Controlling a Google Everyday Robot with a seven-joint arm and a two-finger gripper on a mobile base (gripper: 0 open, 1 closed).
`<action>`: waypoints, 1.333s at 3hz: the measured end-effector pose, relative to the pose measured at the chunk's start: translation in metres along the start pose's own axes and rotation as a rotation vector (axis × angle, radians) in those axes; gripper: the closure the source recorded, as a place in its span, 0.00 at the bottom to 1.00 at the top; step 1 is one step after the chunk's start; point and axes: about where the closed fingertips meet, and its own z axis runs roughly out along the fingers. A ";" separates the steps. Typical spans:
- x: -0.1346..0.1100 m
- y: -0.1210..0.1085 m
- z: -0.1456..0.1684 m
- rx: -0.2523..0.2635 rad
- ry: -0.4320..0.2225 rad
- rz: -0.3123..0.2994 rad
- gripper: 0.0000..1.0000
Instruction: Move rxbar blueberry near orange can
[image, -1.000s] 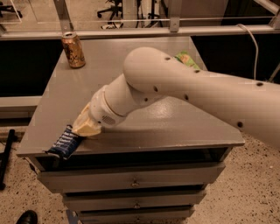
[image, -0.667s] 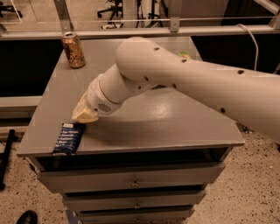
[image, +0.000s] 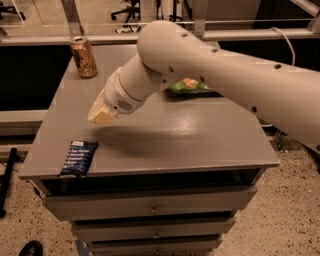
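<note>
camera view: looking down on a grey tabletop (image: 200, 135), with the big white arm (image: 230, 75) sweeping in from the right.
gripper: there it is, the gripper (image: 102, 114), cream-coloured tip pointing down and to the left, hanging over the left half of the tabletop with its shadow spread just beneath.
jaws: wide or narrow? Cannot tell from this angle, the tip reads as 1 pale block.
grip: nothing seen in it, and it touches neither of the 2 task things.
rxbar blueberry: the rxbar blueberry (image: 79, 157) lies flat at the front left corner of the tabletop, dark blue wrapper up, white text lines showing, its near end right at the front edge.
bar and gripper: apart, the bar sits below and to the left of the tip, bare tabletop between them.
orange can: the orange can (image: 83, 57) stands upright at the far left corner, silver top showing.
bar and can: well apart, 1 at the front edge, 1 at the back, both on the left side.
green chip bag (image: 190, 86): lying on the far side of the tabletop, partly hidden under the arm.
drawers (image: 150, 205): stacked beneath the tabletop, pushed in; what is inside is hidden.
</note>
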 end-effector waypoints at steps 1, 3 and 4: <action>0.007 0.026 -0.014 -0.069 -0.028 0.061 0.40; 0.016 0.083 -0.030 -0.173 -0.082 0.122 0.00; 0.011 0.098 -0.026 -0.197 -0.105 0.108 0.00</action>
